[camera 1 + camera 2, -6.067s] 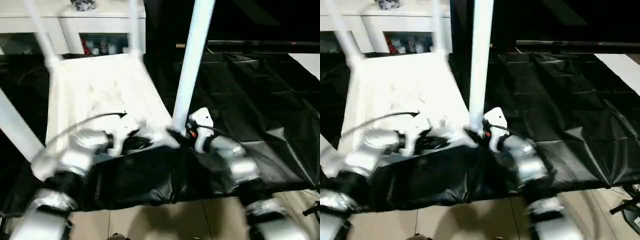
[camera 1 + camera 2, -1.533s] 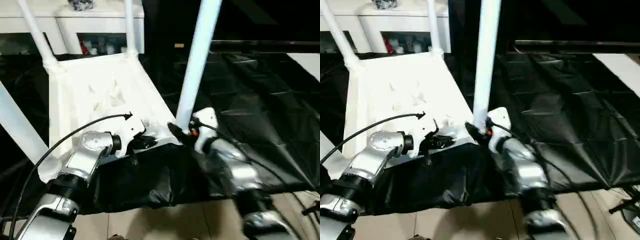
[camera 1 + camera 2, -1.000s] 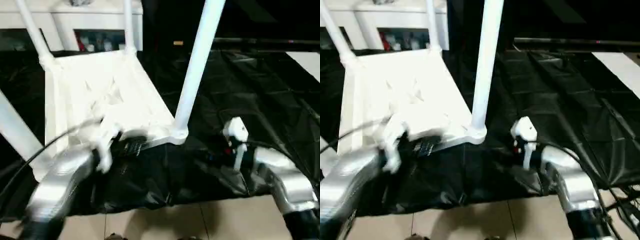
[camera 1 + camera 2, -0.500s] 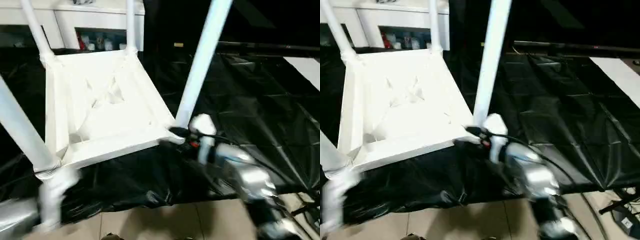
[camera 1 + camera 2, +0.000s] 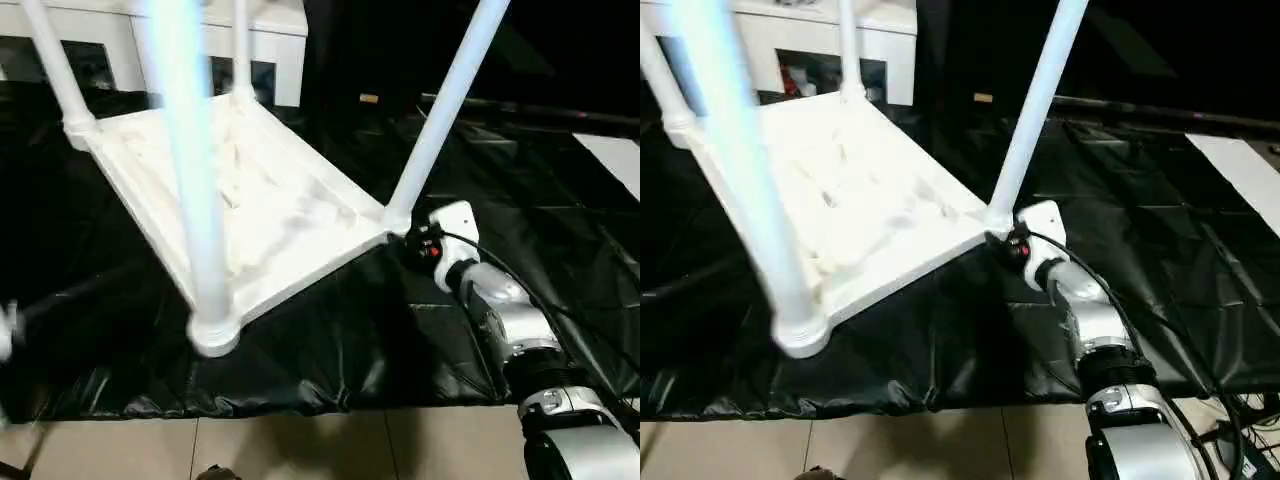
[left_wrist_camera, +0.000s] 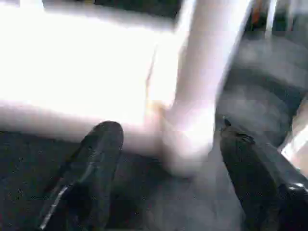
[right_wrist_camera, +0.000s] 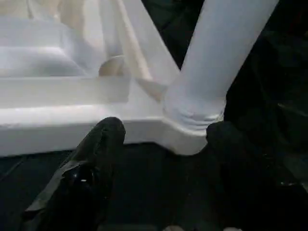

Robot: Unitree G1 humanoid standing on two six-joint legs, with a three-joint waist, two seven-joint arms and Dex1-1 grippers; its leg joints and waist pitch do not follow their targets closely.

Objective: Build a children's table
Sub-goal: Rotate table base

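Table (image 5: 250,215) lies upside down on the black sheet (image 5: 400,340), ribbed underside up, all 4 legs standing in the corner sockets; tabletop sits skewed to the sheet's front edge, one corner w/ its leg (image 5: 190,170) close to that edge, another corner w/ leg (image 5: 440,115) further right and further back. White cabinet (image 5: 270,30) behind, past the sheet's far edge. R gripper (image 7: 159,144) sits at that right corner, fingers spread to either side of the socket base, not pinching it; whether they touch the plastic I can't tell. L gripper (image 6: 168,163) also spread, fingers (image 6: 94,168) still short of another leg base and its socket, nothing pinched, view blurred. Assembly looks about done, so the remaining work is prob. seating the legs fully and flipping the table upright. Risks, as I judge them: legs maybe only pushed in loosely, so a sideways nudge from an arm could lever one out of its socket; tabletop could slide on the slick sheet toward the front edge if pushed from one corner only; tall legs can foul the forearms during any lift or turn.
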